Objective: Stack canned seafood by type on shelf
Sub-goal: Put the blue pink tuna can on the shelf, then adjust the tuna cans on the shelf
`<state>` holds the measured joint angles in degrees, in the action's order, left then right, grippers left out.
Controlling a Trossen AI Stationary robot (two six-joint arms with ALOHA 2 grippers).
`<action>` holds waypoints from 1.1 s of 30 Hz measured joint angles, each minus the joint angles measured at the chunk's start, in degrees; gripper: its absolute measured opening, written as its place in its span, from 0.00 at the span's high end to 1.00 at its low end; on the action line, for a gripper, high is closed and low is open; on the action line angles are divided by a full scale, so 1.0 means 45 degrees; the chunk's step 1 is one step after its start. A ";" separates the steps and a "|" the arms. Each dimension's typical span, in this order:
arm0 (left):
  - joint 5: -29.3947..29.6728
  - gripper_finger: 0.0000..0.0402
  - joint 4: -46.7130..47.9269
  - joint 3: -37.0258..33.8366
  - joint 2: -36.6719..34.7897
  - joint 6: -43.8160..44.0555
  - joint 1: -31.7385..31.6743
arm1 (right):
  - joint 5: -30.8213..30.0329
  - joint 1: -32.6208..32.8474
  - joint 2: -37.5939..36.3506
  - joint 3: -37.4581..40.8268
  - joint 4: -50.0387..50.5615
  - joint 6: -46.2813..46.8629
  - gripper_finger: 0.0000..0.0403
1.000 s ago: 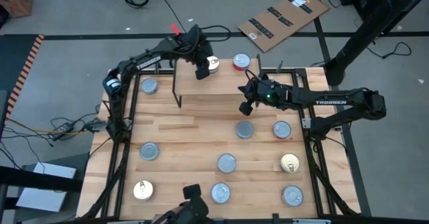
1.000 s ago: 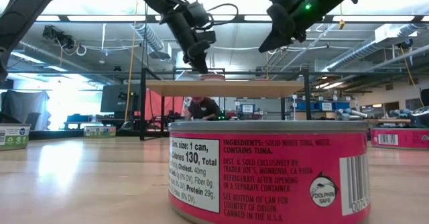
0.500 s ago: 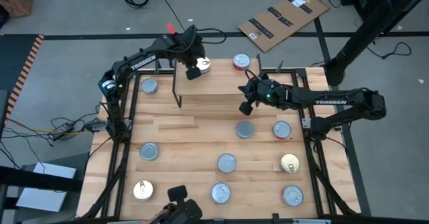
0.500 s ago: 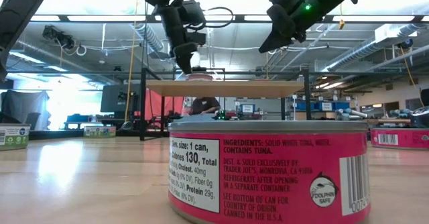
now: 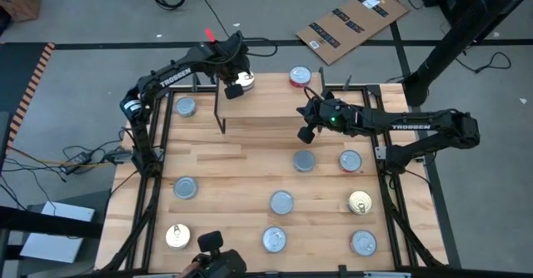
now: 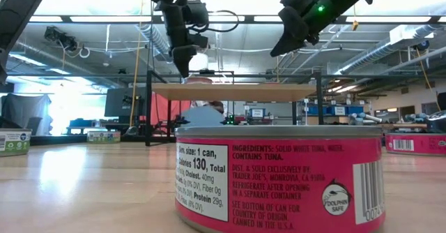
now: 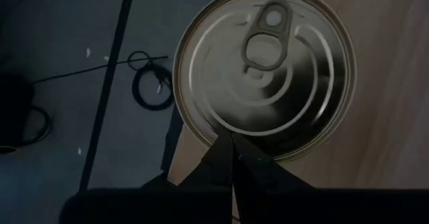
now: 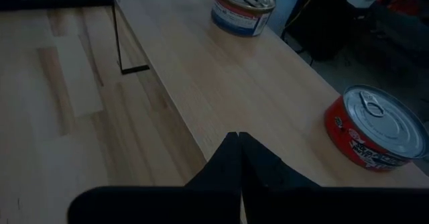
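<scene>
The left gripper [image 5: 234,87] hangs over the shelf's [image 5: 275,103] far left corner with its fingers [image 7: 231,160] pressed together and empty, just above a silver-topped tin [image 7: 265,70] with a ring pull that sits at that corner. Farther right on the shelf's far edge stands a red-sided tin [image 5: 300,77] with a silver ring-pull lid. The right gripper [image 5: 306,133] hovers over the shelf's near right edge, its fingers likewise closed on nothing, and more tins [image 5: 281,201] lie scattered on the table [image 5: 233,170] in front of the shelf.
</scene>
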<state>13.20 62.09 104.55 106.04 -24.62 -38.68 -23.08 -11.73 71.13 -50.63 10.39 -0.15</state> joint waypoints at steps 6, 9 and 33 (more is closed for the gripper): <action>-0.0293 1.00 -0.0831 -0.0008 -0.0254 0.0015 0.0036 | 0.0002 0.0000 -0.0015 0.0000 0.0000 -0.0080 0.99; -0.1250 1.00 -0.1690 -0.0004 -0.0340 0.0141 0.0060 | -0.0003 0.0000 -0.0115 -0.0001 0.0019 -0.0286 0.99; -0.7248 1.00 -0.8995 -0.0004 0.1936 0.1229 0.0969 | -0.0440 -0.0112 -0.1695 -0.0005 0.0217 -0.0611 0.99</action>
<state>-19.41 21.61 104.53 114.75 -19.09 -34.32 -25.06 -12.23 63.51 -50.65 11.37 -2.90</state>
